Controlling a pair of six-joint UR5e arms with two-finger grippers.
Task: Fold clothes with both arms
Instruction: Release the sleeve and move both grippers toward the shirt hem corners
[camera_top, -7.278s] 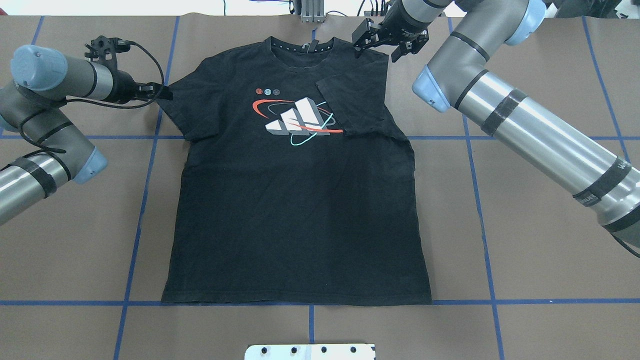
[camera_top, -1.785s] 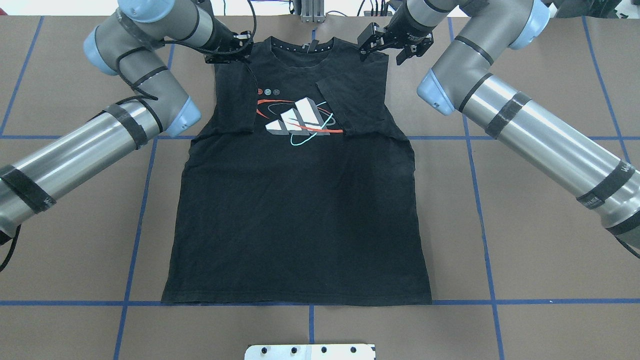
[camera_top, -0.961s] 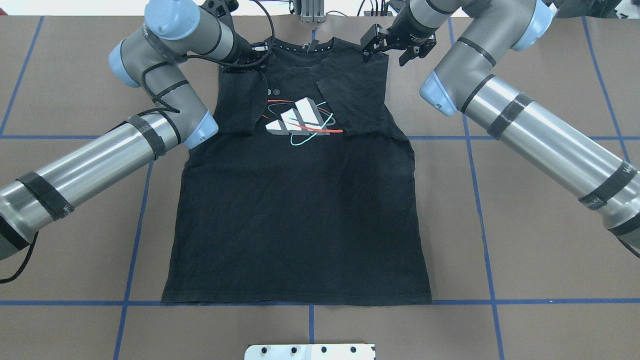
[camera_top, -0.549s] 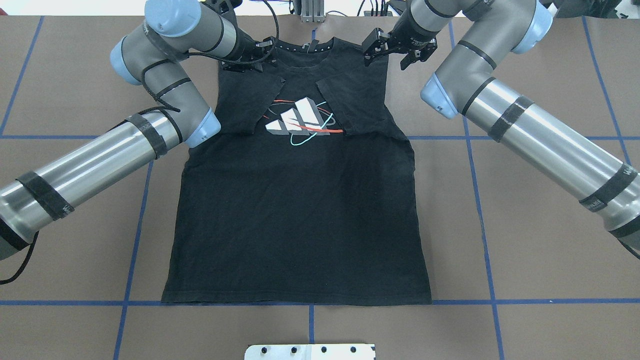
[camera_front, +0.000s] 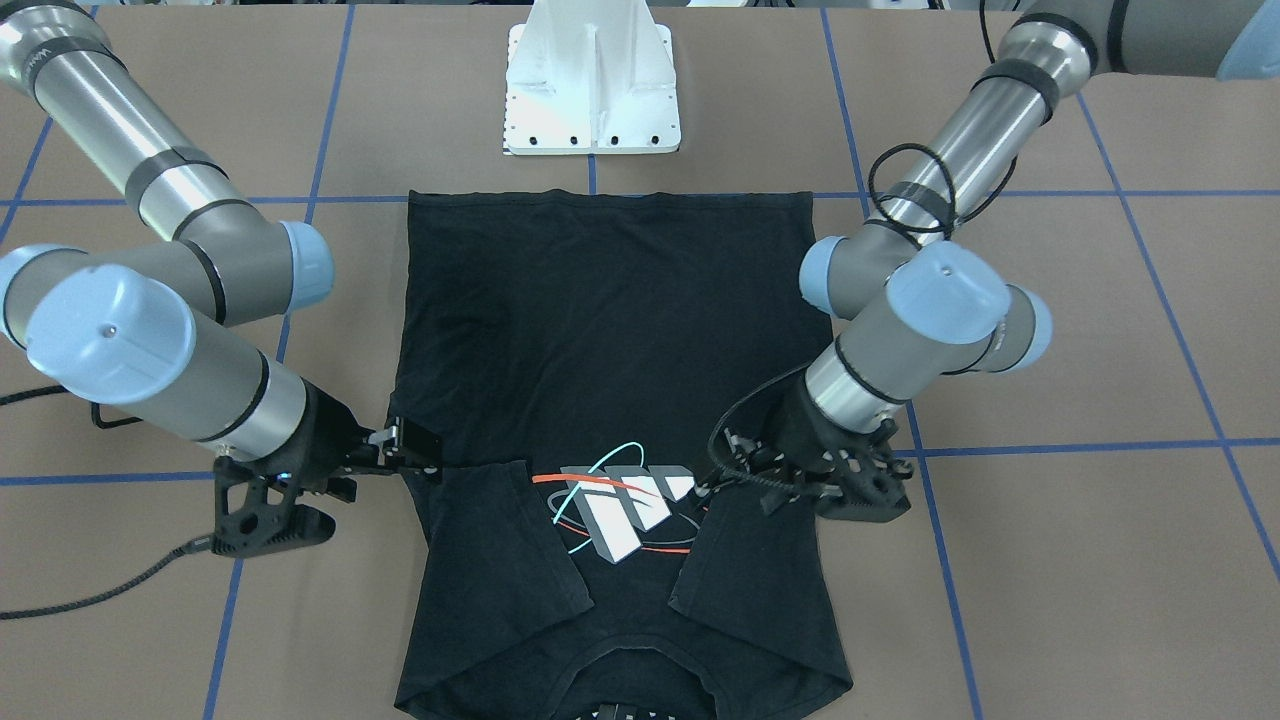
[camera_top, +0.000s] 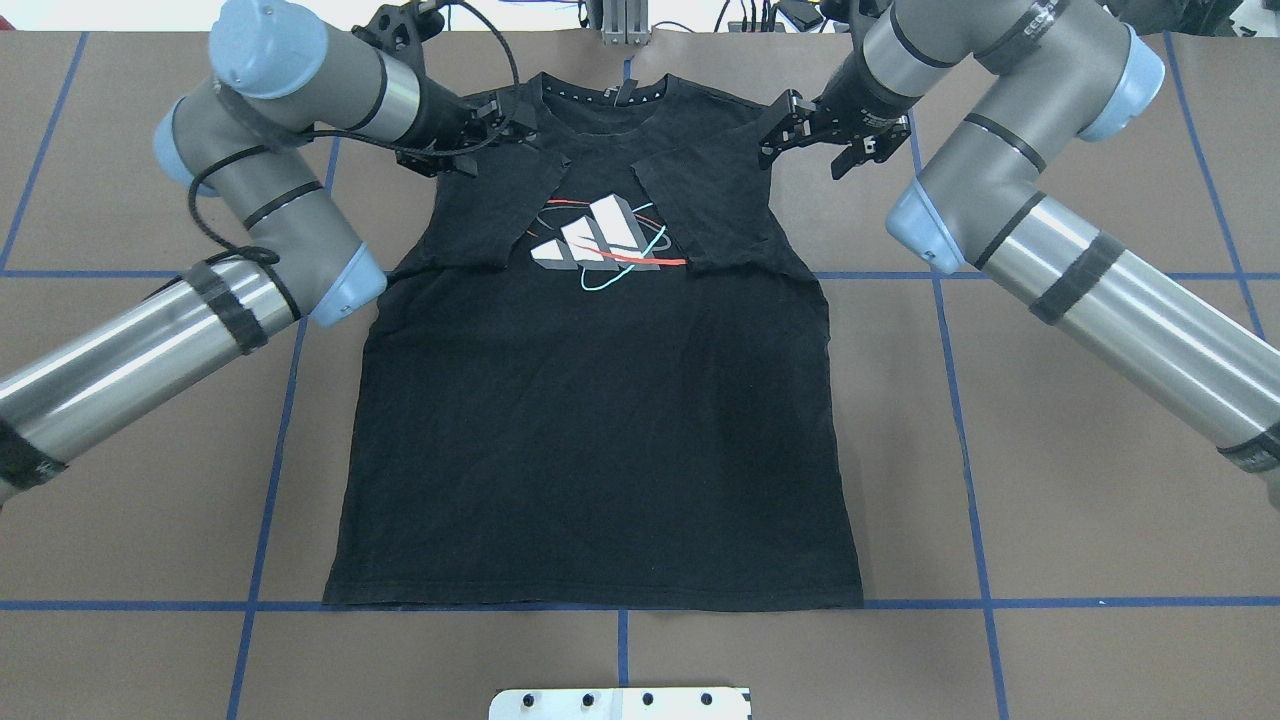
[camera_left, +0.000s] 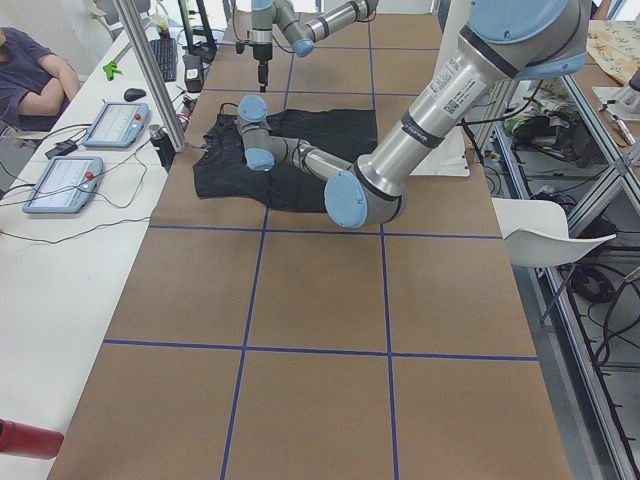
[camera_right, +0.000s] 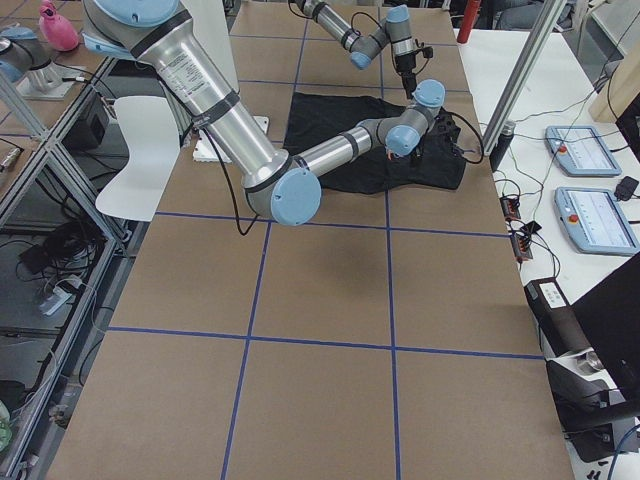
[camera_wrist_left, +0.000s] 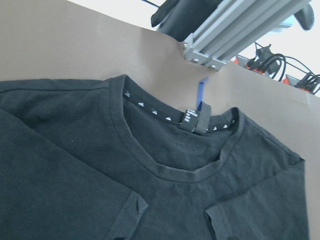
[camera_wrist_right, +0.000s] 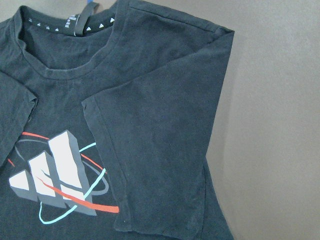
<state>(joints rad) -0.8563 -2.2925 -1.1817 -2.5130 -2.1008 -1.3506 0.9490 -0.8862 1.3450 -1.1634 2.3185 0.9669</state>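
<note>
On table (camera_top: 1100, 500), T-shirt (camera_top: 600, 430) flat, sleeves folded inward; left gripper (camera_top: 513, 115), right gripper (camera_top: 805, 160) spread, empty, beside shoulders.

T-shirt (camera_top: 600, 430): 1 | robot arms (camera_top: 130, 345) (camera_top: 1130, 310): 2 | white pedestal (camera_front: 590, 90): 1

we see a robotics lab: two grey-silver jointed robot arms (camera_top: 1130, 310) stand at a brown paper-covered table (camera_top: 1100, 520) gridded with blue tape (camera_top: 1100, 603), beside silver aluminium profile posts (camera_left: 150, 70); a white side bench (camera_left: 60, 300) carries grey touchscreen control pendants with red buttons (camera_left: 62, 184), and tangled black cables (camera_right: 50, 245) lie below.
</note>
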